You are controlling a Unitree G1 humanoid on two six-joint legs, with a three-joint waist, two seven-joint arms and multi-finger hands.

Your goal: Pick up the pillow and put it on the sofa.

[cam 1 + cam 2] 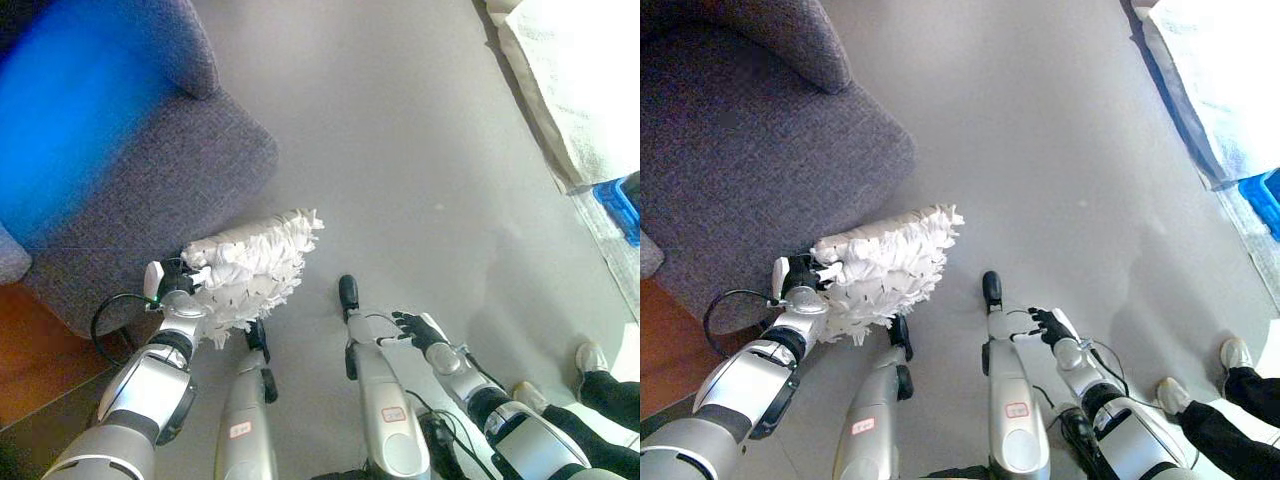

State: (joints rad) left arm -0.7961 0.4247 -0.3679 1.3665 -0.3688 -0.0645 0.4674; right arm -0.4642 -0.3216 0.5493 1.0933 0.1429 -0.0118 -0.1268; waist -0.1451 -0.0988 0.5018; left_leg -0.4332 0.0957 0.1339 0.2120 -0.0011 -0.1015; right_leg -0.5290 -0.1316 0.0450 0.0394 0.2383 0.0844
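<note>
A white pillow (255,268) with a ruffled, feathery cover hangs above the grey floor, right beside the front corner of the grey-purple sofa (150,170). My left hand (175,283) is shut on the pillow's left end and holds it up; it also shows in the right eye view (798,279) with the pillow (885,267). My right hand (418,328) is low on the right, fingers relaxed, holding nothing.
A white textured rug or mat (575,75) lies at the upper right, with a blue box (620,205) at its edge. A person's white shoe and dark trouser leg (600,375) stand at the lower right. Wooden floor (30,360) shows at lower left.
</note>
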